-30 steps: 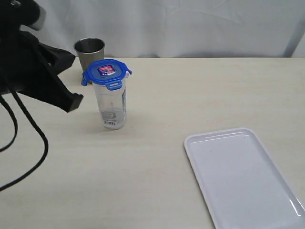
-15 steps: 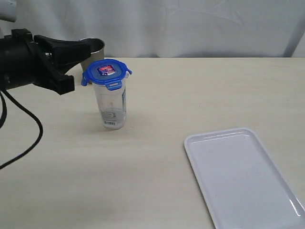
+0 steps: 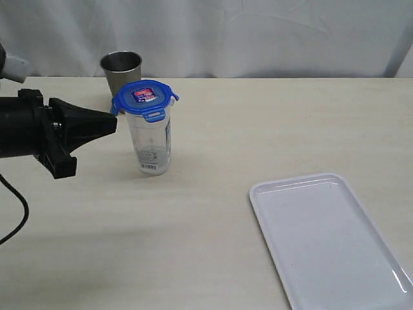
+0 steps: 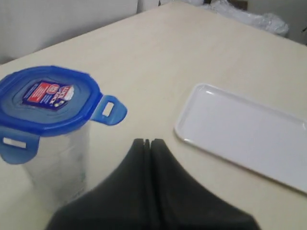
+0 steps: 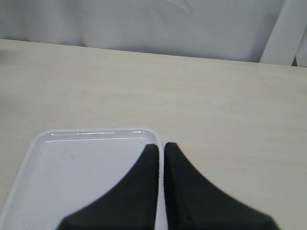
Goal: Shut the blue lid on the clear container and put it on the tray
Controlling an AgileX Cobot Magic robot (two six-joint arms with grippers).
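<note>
Blue plastic tops the clear container (image 3: pixel 150 145) in the exterior view. The blue lid (image 3: pixel 144 98) sits on its rim with the visible tabs flared outward, so we judge it not yet snapped. The left gripper (image 3: pixel 111 123), jaws pressed together and holding nothing, points past the container; we cannot tell whether it touches. A steel cup (image 3: pixel 121 71) stands just behind the container, and the tray (image 3: pixel 332 242) lies well apart from it.

From the left wrist, 2 tabs stick out flat (the others are out of sight), and the closed tips sit just beside the container.

From the right wrist, the right gripper (image 5: pixel 160 148) is likewise shut and empty, above the tray's rim, with the container out of sight.

We would press each tab straight down with the closed tips. A sideways shove could topple so tall and narrow a container.
</note>
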